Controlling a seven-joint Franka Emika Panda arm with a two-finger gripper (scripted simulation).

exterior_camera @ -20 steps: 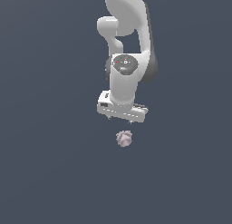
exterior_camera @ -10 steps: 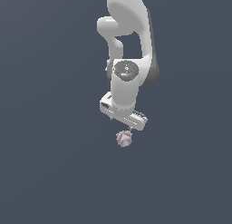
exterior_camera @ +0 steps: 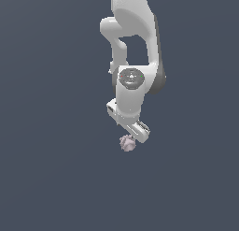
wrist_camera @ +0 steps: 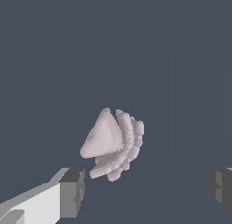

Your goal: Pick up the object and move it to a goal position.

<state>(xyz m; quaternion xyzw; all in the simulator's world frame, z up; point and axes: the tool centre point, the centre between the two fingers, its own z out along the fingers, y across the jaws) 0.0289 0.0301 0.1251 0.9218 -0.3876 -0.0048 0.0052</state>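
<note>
Arm: we saw the white Panda arm (exterior_camera: pixel 133 61) reaching down from the top of the exterior view, its wrist twisted so the hand sat at a slant.

Pincer: we found the pincer (exterior_camera: pixel 132 137) spread wide and holding nothing. In the wrist view its two dark-tipped fingers (wrist_camera: pixel 72 191) stood well apart at opposite edges of the picture, and nothing touched either one.

Object: we saw the object (exterior_camera: pixel 127 142), a small pale pinkish-grey lump, lying on the plain dark counter (exterior_camera: pixel 51 178) just below the pincer's lower end in the exterior view. In the wrist view the object (wrist_camera: pixel 113 143) showed a smooth cone-like part beside a ridged, bumpy part.

Object and fingers: in the wrist view the lump lay nearer one finger than the other, and beyond the fingertips.

Contact: in the exterior view the lump and the hand overlapped, so we could not tell whether they touched.
</note>
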